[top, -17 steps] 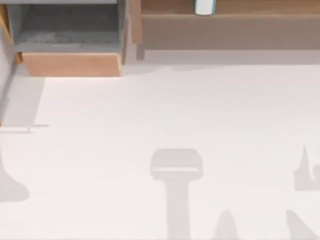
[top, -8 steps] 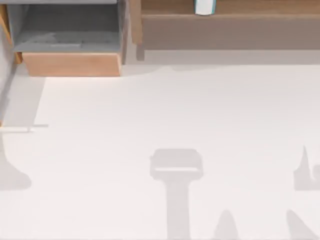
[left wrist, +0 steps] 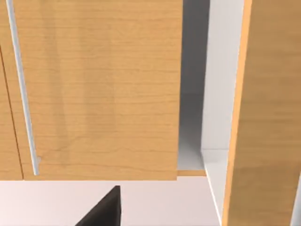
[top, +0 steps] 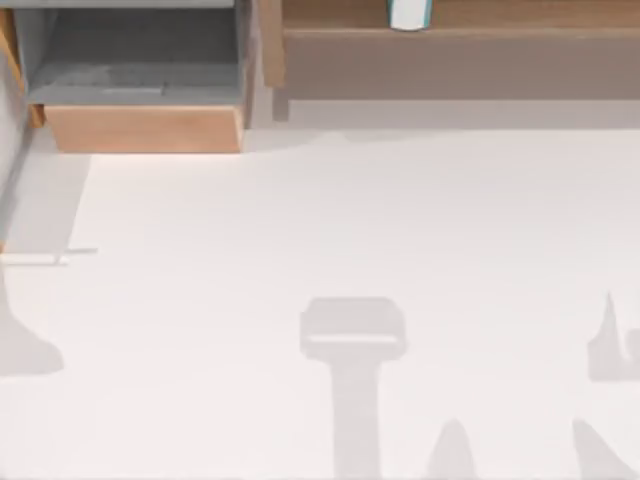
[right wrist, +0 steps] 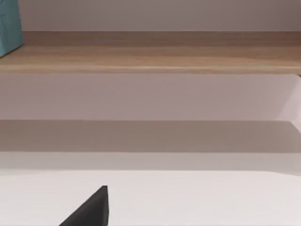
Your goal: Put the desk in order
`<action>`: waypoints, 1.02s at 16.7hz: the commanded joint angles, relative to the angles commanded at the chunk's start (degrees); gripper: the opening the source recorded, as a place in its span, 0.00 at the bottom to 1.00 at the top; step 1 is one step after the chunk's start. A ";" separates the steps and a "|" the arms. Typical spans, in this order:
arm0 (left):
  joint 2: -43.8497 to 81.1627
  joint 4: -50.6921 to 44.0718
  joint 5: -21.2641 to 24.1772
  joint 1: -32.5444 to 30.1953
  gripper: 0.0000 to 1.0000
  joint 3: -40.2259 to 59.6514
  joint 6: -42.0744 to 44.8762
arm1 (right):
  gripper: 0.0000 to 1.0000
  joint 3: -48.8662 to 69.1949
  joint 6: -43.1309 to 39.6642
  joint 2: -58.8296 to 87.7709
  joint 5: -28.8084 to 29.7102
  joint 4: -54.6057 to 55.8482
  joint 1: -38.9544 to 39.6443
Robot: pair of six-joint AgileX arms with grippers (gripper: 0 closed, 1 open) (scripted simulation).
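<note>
The worktop (top: 330, 230) is a broad plain white surface that takes up most of the top view, crossed by grey shadows near its front edge. At its far left corner sits the drawer box (top: 140, 128), pulled open, with a wood front and a grey lining. Along the far edge to the right runs the light-wood shelf rail (top: 460, 35), and a small white and teal container (top: 409, 14) stands on it. No writing or label can be read on any of these.

In the left wrist view, a dark fingertip (left wrist: 104, 211) hangs close before a wood panel (left wrist: 94, 89) with a thin silver handle (left wrist: 21, 89). In the right wrist view, a dark fingertip (right wrist: 89, 209) faces the shelf rail, well apart from it. Whether either pincer is spread or pressed together cannot be told.
</note>
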 joint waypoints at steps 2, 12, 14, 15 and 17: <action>0.00 0.00 0.00 0.00 0.62 0.00 0.00 | 1.00 0.00 0.00 0.00 0.00 0.00 0.00; 0.00 0.00 0.00 0.00 0.00 0.00 0.00 | 1.00 0.00 0.00 0.00 0.00 0.00 0.00; 0.00 0.00 0.00 0.00 0.00 0.00 0.00 | 1.00 0.00 0.00 0.00 0.00 0.00 0.00; 0.00 0.00 0.00 0.00 0.00 0.00 0.00 | 1.00 0.00 0.00 0.00 0.00 0.00 0.00; 0.00 0.00 0.00 0.00 0.00 0.00 0.00 | 1.00 0.00 0.00 0.00 0.00 0.00 0.00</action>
